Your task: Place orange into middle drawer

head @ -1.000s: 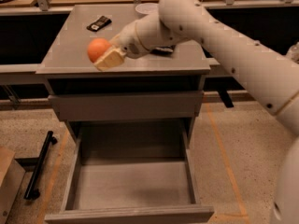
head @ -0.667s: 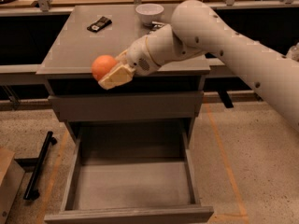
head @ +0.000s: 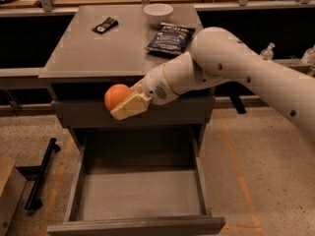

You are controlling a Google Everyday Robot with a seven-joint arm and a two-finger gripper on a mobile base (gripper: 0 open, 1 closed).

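The orange (head: 115, 95) is a small round fruit held in my gripper (head: 124, 102), which is shut on it. One cream finger (head: 131, 107) lies under and in front of the fruit. The gripper hangs in front of the cabinet's closed upper drawer front (head: 177, 113), past the tabletop's front edge. The middle drawer (head: 139, 194) stands pulled out below, a deep grey box with a bare floor. The orange is above the drawer's back left part, well above its floor.
On the grey tabletop (head: 98, 48) lie a blue snack bag (head: 170, 37), a white bowl (head: 158, 13) and a small dark packet (head: 105, 25). A black stand leg (head: 41, 173) and a wooden box (head: 9, 191) are on the floor at left.
My arm has carried the orange off the tabletop, forward and down, and it now hangs in front of the upper drawer front above the open drawer.
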